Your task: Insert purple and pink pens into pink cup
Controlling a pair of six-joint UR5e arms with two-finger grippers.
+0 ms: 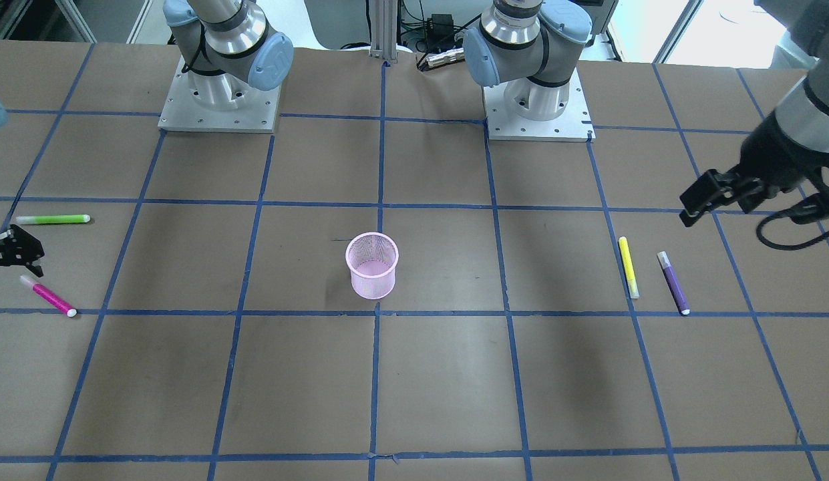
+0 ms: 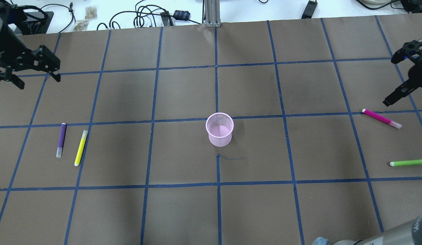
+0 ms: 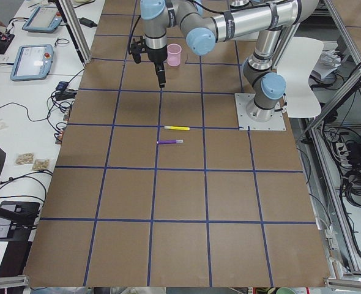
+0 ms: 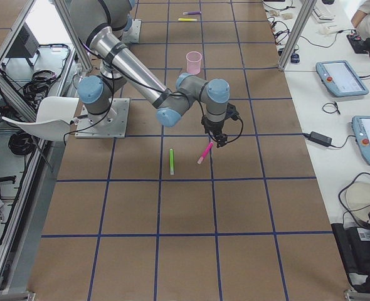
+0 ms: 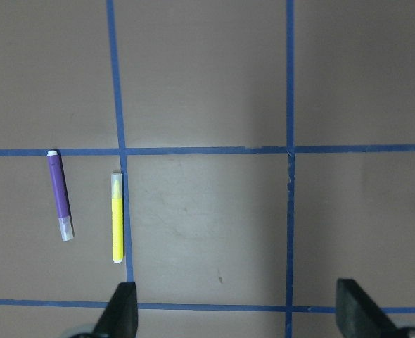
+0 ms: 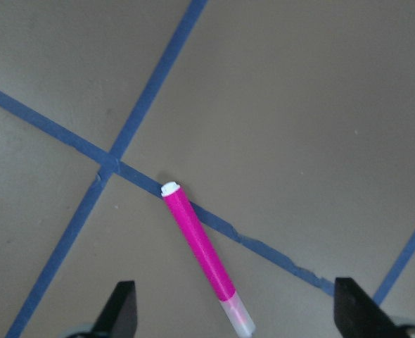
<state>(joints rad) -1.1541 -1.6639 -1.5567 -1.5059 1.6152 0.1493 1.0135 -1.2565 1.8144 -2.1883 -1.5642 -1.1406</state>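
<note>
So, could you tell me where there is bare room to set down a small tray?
The widest bare stretches lie either side of the pink cup: between it and the yellow pen, and between it and the pink pen. It is crowded only at the outer sides, around the purple pen and the green pen.

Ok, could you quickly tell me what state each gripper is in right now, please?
Left gripper: open, holding nothing.
Right gripper: open, holding nothing.

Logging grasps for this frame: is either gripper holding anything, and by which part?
Nothing held: left gripper and right gripper are open and empty; purple pen and pink pen lie on the table.
</note>
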